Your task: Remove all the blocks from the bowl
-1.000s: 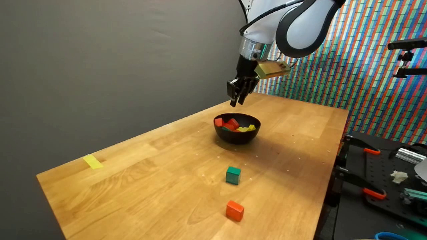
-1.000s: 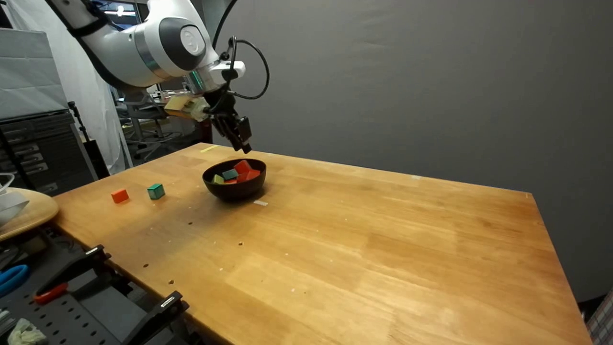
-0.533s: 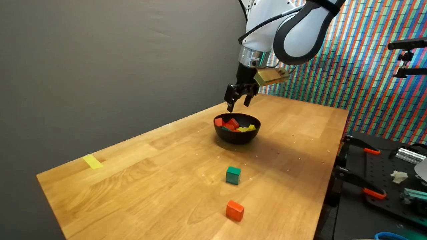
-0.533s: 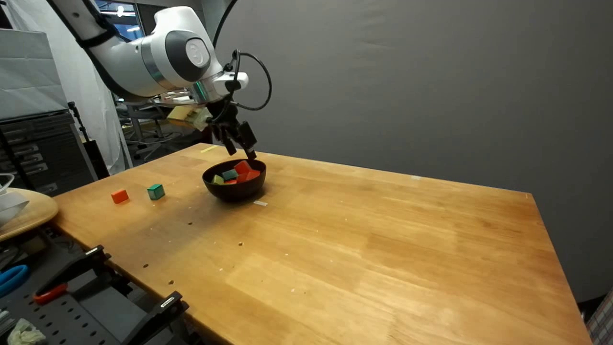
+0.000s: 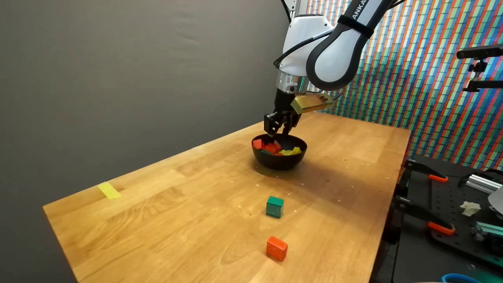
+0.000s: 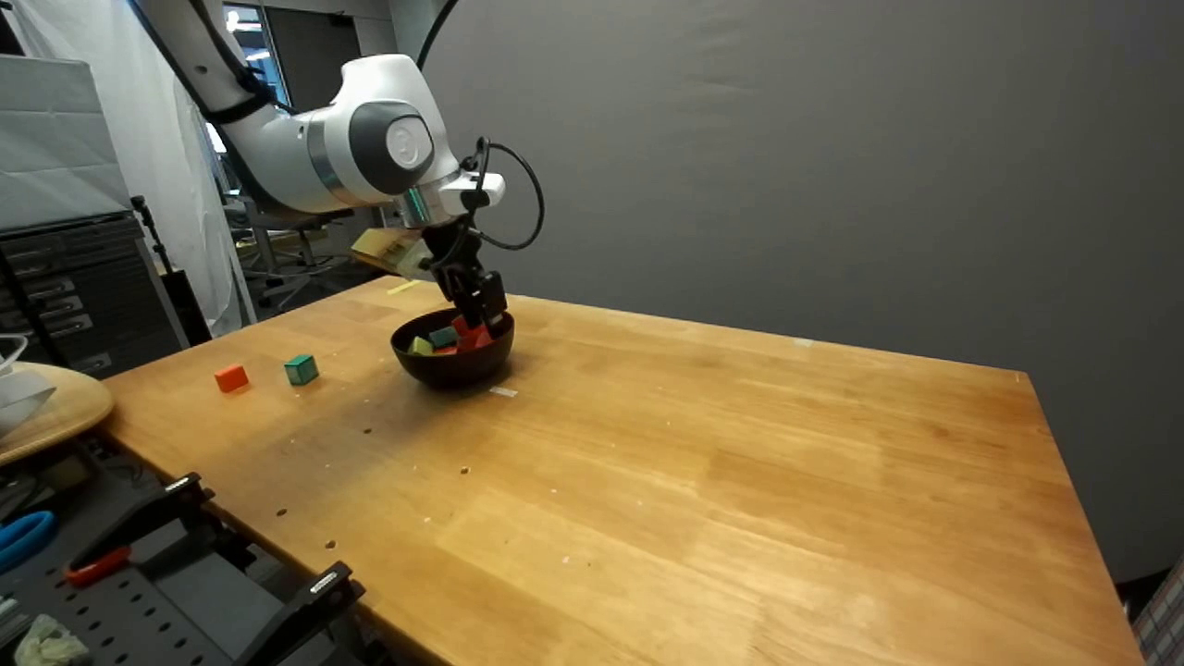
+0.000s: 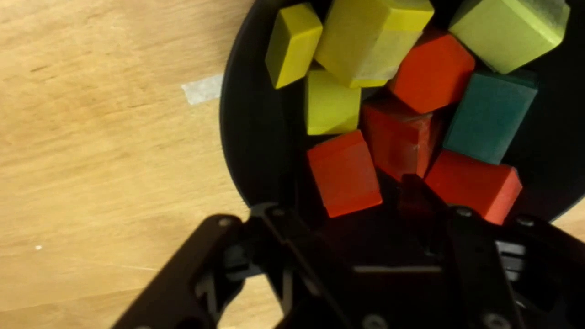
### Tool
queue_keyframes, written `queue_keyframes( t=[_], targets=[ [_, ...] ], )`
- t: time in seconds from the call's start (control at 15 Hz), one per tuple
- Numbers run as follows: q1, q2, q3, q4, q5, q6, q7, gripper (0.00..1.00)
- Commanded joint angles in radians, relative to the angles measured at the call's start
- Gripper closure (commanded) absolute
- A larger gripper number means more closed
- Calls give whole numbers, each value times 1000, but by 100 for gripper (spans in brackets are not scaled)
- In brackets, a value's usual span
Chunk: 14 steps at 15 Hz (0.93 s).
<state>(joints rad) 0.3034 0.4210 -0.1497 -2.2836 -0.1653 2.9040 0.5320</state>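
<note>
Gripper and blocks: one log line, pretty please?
Gripper: open at bowl; inside: red, yellow and green blocks; table: green block, orange block; status: unfinished

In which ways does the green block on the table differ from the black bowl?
The green block is small and flat-faced; the bowl is round and much wider. The bowl is hollow, holding other blocks; the green block has a flat top. Both rest on the table.

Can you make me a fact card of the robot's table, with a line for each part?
Bowl: black, on the wooden table
Inside: red blocks, yellow blocks, a dark green block; maybe others hidden
Outside: green block, orange block
Yellow strip: near the table edge
Gripper: open, low over the bowl
Job: not done; the bowl has blocks
</note>
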Motion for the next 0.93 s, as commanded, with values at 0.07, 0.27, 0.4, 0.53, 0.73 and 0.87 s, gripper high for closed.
queue_keyframes(
  t=[0.07, 0.27, 0.4, 0.53, 0.73, 0.87],
  targets=[
    [-26, 81, 17, 91, 66, 7, -59, 2],
    [-27, 116, 29, 124, 90, -6, -77, 32],
    [-24, 124, 36, 125, 104, -5, -92, 40],
    [-11, 134, 30, 122, 103, -2, -92, 56],
    [-6, 132, 22, 121, 102, 3, -83, 66],
    [-5, 115, 23, 111, 103, 8, -82, 66]
  ],
)
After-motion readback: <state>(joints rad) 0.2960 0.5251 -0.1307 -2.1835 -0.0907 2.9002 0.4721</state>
